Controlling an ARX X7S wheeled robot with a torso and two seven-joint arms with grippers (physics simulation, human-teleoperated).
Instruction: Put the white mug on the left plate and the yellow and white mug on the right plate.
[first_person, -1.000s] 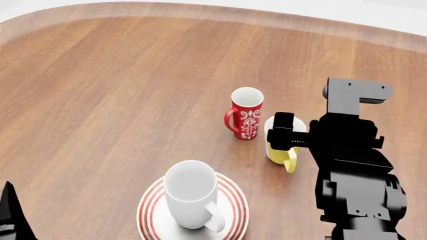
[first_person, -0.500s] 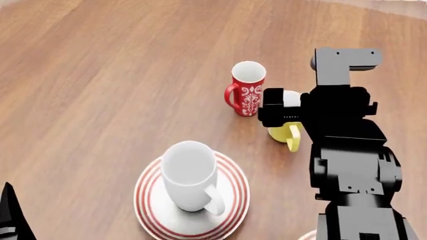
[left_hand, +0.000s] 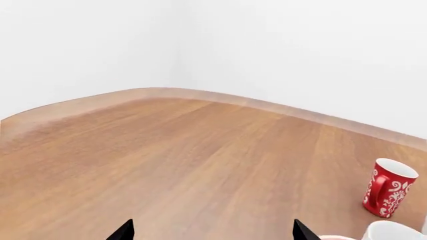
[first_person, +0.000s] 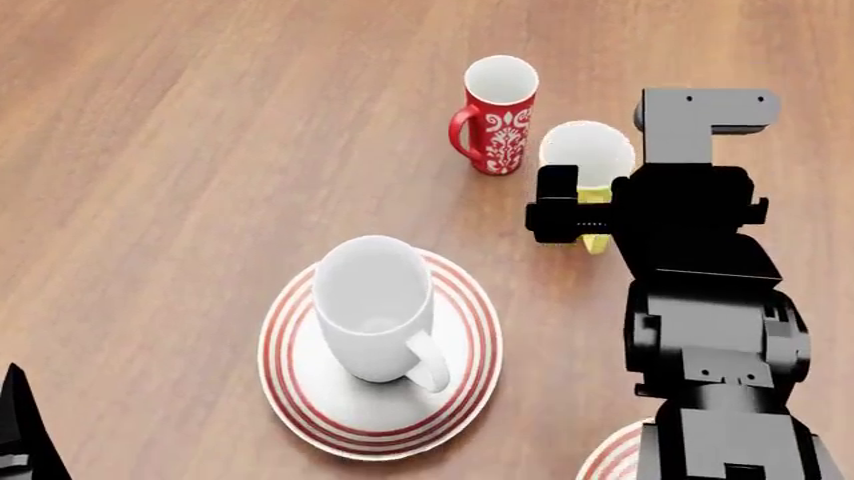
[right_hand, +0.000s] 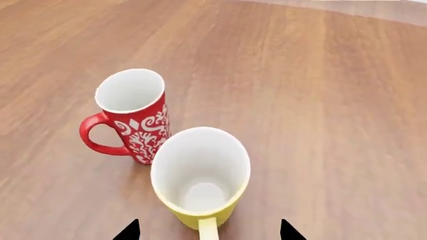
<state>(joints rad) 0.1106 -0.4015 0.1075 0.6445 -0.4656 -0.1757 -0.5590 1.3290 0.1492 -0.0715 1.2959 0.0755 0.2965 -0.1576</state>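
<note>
We see the white mug (first_person: 378, 312) standing upright on the left plate (first_person: 302, 392); that half looks complete. The yellow and white mug (first_person: 589, 162) stands on the table (first_person: 200, 150), just beside the red mug (first_person: 498, 113). The right plate (first_person: 611, 460) shows only an edge near the robot.

The right gripper (right_hand: 208, 231) hangs over the yellow mug's handle, fingertips spread to either side, gripping nothing. The left gripper (left_hand: 212, 234) is likewise spread and empty, well apart.

Risks, in our judgement:
- A finger may nudge the tall, narrow red mug and topple it.
- Smooth glazed walls and a thin loop handle may slip or rotate in the grip.
</note>
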